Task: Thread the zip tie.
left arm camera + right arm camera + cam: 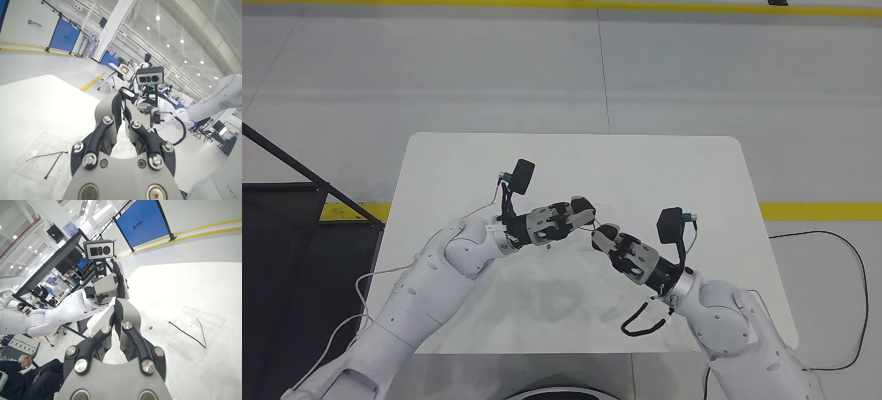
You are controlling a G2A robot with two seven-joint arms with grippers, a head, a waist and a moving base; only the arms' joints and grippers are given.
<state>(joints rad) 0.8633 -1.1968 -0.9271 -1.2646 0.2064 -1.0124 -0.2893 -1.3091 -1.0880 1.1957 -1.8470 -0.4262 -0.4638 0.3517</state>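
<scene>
Thin, likely light and springy, the zip tie (pixel 187 334) lies on a clear tray (pixel 213 325) on the counter (pixel 170 285), below and well apart from both claws. The left claw (pixel 122 111) stands narrowly apart, the right claw (pixel 116 306) pressed together. Probably best pinched just behind its head

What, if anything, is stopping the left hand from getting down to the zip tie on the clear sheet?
Probably nothing, so likely yes. The zip tie lies uncovered on the clear sheet, on the table below the left hand. The right hand is raised too, high over the edge of the sheet.
</scene>
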